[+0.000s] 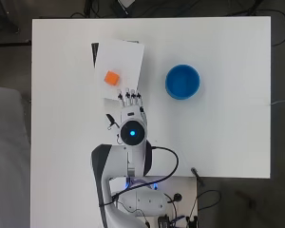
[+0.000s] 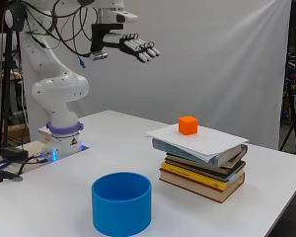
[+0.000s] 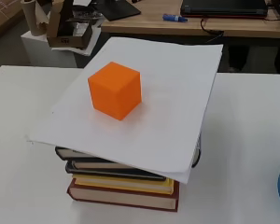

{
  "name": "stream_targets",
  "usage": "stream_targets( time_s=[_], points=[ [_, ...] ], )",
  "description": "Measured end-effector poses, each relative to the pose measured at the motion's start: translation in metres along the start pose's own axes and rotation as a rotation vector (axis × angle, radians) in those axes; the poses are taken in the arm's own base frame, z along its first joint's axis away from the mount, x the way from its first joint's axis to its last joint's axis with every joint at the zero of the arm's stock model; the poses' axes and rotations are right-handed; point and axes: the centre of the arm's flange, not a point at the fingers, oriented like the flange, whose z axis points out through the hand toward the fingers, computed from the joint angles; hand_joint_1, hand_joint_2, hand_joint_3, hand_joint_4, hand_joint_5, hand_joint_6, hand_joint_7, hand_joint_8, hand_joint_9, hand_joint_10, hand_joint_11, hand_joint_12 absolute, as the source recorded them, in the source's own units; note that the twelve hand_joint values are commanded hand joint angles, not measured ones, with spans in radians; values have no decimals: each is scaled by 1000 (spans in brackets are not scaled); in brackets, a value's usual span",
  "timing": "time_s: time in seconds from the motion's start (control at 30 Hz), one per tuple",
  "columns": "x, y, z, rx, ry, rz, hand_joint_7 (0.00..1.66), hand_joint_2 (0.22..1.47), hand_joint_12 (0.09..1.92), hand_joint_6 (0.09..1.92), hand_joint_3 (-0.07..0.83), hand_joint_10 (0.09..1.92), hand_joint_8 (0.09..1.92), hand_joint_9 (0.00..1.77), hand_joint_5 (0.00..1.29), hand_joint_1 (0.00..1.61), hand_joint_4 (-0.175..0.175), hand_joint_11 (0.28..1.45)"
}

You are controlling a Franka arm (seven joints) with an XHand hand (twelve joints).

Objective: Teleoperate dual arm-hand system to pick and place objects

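One orange cube (image 1: 112,78) on white paper (image 1: 126,57) in overhead view, blue bowl (image 1: 182,81) well apart on table (image 1: 228,137), side view has hand (image 2: 136,48) high up, fingers straight and apart, holding nothing, wrist view shows cube on paper topping stack of books (image 3: 126,184)

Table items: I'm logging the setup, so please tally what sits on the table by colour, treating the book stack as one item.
Orange: 1, the cube
Blue: 1, the bowl
White: 1, the sheet of paper
Mixed colours: 1, the book stack
Total: 4
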Motion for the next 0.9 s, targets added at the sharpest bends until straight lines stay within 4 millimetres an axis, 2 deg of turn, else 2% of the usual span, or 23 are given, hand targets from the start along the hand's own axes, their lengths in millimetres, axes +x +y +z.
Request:
stream_targets(
  time_s=[0.2, 0.3, 0.37, 0.43, 0.57, 0.63, 0.77, 0.9],
  points=[
    [-5, 72, -29, 25, 64, -147, 255, 1044, 87, 87, -6, 87, 87, 369, 251, 82, 74, 423],
    [-3, 93, -31, 36, 73, -157, 264, 1031, 87, 87, -9, 87, 87, 380, 256, 107, 68, 429],
    [0, 97, -27, 49, 85, -140, 271, 1022, 87, 87, -11, 87, 87, 392, 235, 119, 60, 435],
    [6, 100, -20, 60, 84, -105, 276, 982, 87, 87, -23, 87, 87, 398, 220, 60, 52, 445],
    [29, 111, 0, 72, 71, -43, 285, 924, 87, 87, -11, 87, 87, 406, 215, 3, 30, 455],
    [39, 114, 8, 56, 79, -31, 293, 941, 87, 87, 2, 87, 87, 417, 222, 20, 45, 462],
    [55, 119, 20, 50, 117, 7, 252, 916, 87, 87, -8, 87, 87, 423, 134, 9, 70, 482],
    [79, 119, 54, 115, 185, -14, 254, 886, 87, 87, -15, 87, 87, 426, 127, 9, 78, 491]
  ],
)
